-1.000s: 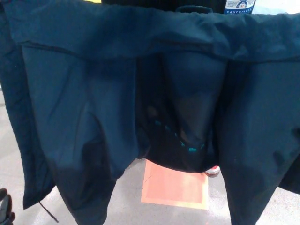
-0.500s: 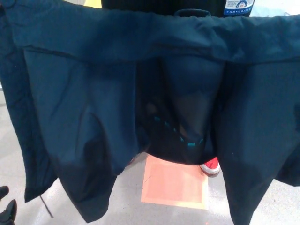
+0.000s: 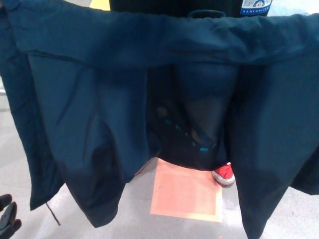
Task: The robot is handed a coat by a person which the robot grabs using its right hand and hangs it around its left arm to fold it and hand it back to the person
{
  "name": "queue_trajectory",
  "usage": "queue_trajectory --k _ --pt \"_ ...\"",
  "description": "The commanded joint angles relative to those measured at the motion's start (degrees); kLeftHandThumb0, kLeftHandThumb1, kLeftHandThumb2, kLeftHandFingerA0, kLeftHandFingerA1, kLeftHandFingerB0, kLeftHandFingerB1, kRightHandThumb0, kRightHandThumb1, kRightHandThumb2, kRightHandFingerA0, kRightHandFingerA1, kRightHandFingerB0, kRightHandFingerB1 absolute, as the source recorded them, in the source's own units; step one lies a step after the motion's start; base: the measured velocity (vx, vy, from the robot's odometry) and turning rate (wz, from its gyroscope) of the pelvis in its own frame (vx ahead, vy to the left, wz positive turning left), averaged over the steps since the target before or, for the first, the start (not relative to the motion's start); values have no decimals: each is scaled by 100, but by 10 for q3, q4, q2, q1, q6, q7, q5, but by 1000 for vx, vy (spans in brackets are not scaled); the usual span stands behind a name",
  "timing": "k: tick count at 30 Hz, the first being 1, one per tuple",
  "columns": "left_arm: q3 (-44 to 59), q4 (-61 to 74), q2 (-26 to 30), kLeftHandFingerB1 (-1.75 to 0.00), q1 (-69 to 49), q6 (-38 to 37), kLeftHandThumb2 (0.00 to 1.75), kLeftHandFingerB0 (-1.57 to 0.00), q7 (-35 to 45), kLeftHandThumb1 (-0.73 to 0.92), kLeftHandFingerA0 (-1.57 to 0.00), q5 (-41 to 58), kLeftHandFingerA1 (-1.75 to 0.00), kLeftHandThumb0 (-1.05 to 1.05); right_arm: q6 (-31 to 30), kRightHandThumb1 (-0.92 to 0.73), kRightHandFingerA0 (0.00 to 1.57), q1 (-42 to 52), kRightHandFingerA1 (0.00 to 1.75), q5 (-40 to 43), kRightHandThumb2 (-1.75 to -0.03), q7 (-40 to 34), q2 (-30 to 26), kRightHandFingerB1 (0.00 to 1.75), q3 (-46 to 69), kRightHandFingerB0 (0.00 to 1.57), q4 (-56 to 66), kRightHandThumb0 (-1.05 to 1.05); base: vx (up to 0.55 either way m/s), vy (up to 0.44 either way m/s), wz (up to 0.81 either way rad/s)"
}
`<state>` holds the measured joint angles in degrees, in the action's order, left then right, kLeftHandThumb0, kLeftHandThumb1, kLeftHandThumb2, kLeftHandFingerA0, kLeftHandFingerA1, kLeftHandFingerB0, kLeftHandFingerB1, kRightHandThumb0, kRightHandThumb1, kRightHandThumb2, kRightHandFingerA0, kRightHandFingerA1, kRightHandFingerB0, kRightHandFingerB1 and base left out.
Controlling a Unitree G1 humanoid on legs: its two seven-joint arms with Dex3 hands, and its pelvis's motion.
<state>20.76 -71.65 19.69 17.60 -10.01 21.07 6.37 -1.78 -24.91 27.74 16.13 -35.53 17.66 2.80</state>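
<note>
dark navy coat hangs spread across the whole view, top edge high. the left hand peeks in at lower left, clear of it, its state unclear; right hand unseen. likely the handover: next, the right hand must take the top edge.

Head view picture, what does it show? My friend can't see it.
A dark blue coat hangs spread open across nearly the whole picture. Below it, the grey floor shows an orange square and a person's red shoe, and the left robot hand shows at the bottom left corner.
</note>
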Motion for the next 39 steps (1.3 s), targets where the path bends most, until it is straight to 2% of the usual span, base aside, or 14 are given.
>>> queue_trajectory --k 1,6,8,11,18,19,20,21,26,27,29,30,31,39 --pt "-4 7 33 -31 18 3 65 -21 34 84 -29 8 -35 -62 -323 -70 95 -537 66 518 -62 40 -119 52 35 79 21 -74 0 0 0" --pt "-9 10 37 -31 27 6 65 -21 44 85 -26 3 -35 -62 -372 -64 103 -619 73 471 -60 38 -110 56 20 87 -22 -70 0 0 0" --pt "-10 10 34 -31 27 -1 65 -22 44 85 -29 3 -36 -63 -346 -65 58 -640 56 358 -60 48 -94 48 -19 58 -5 -77 0 0 0" --pt "-9 10 32 -32 26 -1 65 -24 39 84 -31 4 -36 -62 -281 -63 45 -664 46 142 -59 179 -83 40 -130 44 -25 -58 0 0 0" --pt "-3 13 24 -33 25 2 65 -26 38 84 -33 11 -37 -63 -229 -66 19 -674 30 -62 -60 313 -74 29 -303 22 -93 -69 0 0 0" --pt "-5 13 25 -33 26 1 65 -25 38 84 -32 8 -36 -64 -227 -34 1 -676 48 -100 -95 327 -67 46 -343 0 -104 -37 0 0 0" --pt "-7 12 26 -33 26 2 65 -25 38 84 -32 7 -36 -64 -225 -34 1 -678 48 -109 -95 331 -66 46 -355 0 -109 -37 0 0 0" --pt "-8 12 26 -33 26 0 65 -26 38 84 -33 6 -37 -65 -221 -67 15 -680 29 -116 -61 335 -63 26 -366 14 -113 -80 0 0 0" --pt "-16 16 21 -33 21 -14 66 -26 36 85 -34 -2 -37 -66 -230 -54 2 -679 17 -158 -90 378 2 14 -481 5 -180 -82 0 0 0" --pt "-14 16 17 -33 21 -6 66 -28 33 84 -35 1 -37 -66 -242 -50 19 -678 50 -163 -88 380 17 17 -506 0 -195 -78 0 0 0" --pt "-15 19 17 -33 18 -5 66 -27 33 84 -34 0 -37 -67 -228 -55 30 -674 46 -177 -70 385 23 17 -528 3 -203 -87 0 0 0" --pt "-15 20 17 -32 16 -4 66 -25 40 86 -32 2 -36 -66 -220 -66 43 -670 77 -188 -61 386 30 22 -549 0 -208 -83 0 0 0" --pt "-17 21 19 -32 13 -8 66 -24 47 86 -31 1 -36 -67 -207 -56 1 -670 18 -204 -95 401 37 9 -573 0 -219 -85 0 0 0" --pt "-21 23 21 -31 -3 -20 65 -23 57 85 -32 0 -36 -69 -164 -57 0 -670 4 -233 -97 434 80 0 -650 0 -298 -96 0 0 0"
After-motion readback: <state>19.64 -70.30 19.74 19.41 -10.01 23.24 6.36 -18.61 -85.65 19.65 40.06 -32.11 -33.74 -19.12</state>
